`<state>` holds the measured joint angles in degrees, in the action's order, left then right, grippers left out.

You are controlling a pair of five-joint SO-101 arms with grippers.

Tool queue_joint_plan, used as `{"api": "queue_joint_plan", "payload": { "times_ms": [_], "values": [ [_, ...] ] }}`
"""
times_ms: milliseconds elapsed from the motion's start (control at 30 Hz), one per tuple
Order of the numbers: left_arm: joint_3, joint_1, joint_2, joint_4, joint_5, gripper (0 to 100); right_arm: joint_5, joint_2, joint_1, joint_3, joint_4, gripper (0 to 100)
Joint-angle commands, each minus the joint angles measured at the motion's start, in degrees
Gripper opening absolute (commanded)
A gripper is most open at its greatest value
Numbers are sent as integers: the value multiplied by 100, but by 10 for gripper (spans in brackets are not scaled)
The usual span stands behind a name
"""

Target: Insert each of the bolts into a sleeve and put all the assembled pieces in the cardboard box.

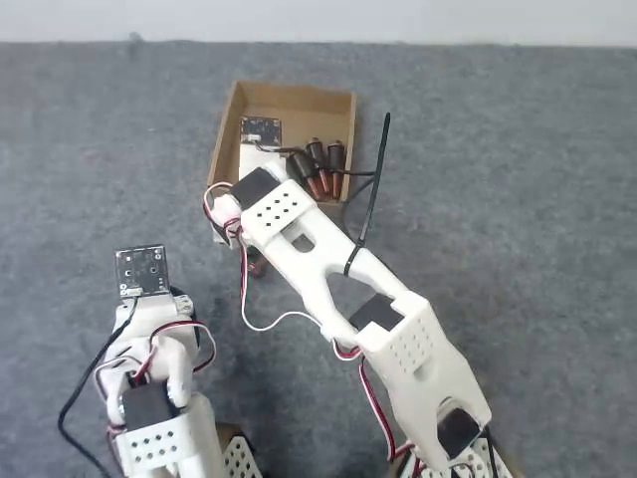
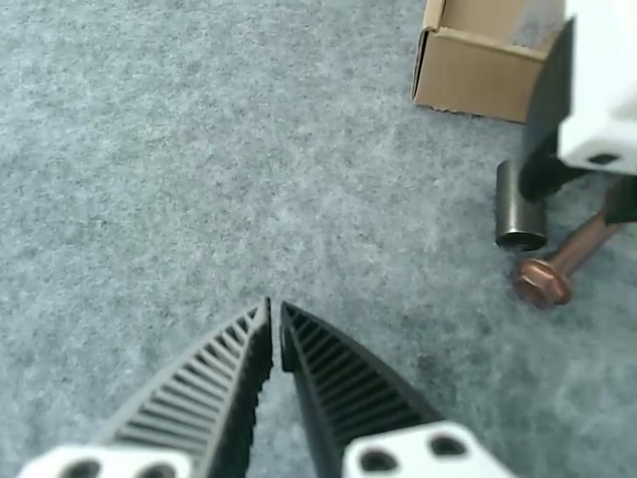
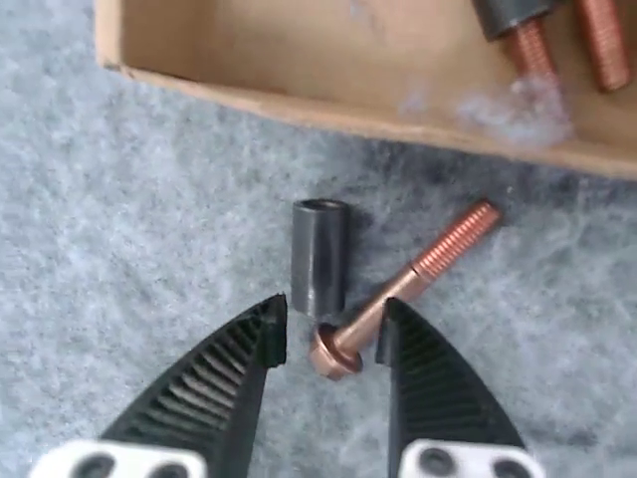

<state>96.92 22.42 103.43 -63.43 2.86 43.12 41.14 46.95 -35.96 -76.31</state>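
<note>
The cardboard box (image 1: 227,119) stands on the far side of the grey, carpet-like surface (image 1: 518,149), a little left of the middle. Inside it, against the near right part, three assembled pieces (image 1: 318,167) lie side by side, each a copper-coloured bolt pushed in a dark sleeve.

The right arm (image 1: 398,329) stretches from the near right corner toward the box, and its wrist ends just over the near wall of the box. Below it, the right claw (image 3: 333,317) is open, the two black ribbed fingers (image 3: 234,363) well apart. Between them lies the flanged head of one loose bolt (image 3: 408,279). I cannot say for sure if the fingers touch it. The bolt lies flat on the surface, close in front of the near wall of the box, with its threaded end pointing slantwise toward the box. One loose sleeve (image 3: 320,257), dark and hollow, lies just beside it. One end of the sleeve is next to the bolt's head, and its open mouth is toward the box. The two pieces are not joined.

The left arm (image 1: 149,398) is folded back at the near left. The left claw (image 2: 276,311) is closed, the tips together with nothing between them, and it hangs over the bare surface, well apart from the box and the loose pieces.
</note>
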Motion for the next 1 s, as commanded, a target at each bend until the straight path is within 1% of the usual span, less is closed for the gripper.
{"api": "queue_joint_plan", "payload": {
  "times_ms": [0,200,500,667,833,967],
  "values": [
    [-119,-18,79,158,53,12,-123,-127,-163,-149,233,106],
    [-119,-18,79,158,53,12,-105,4,-347,-149,479,107],
    [-119,-18,79,149,53,12,-123,338,-251,-158,769,107],
    [-119,-18,79,149,53,12,-114,418,-127,-290,690,168],
    [-119,-18,79,149,53,12,-141,558,-66,-378,743,135],
    [-119,-18,79,149,53,12,-149,752,-40,-703,576,133]
  ]
}}
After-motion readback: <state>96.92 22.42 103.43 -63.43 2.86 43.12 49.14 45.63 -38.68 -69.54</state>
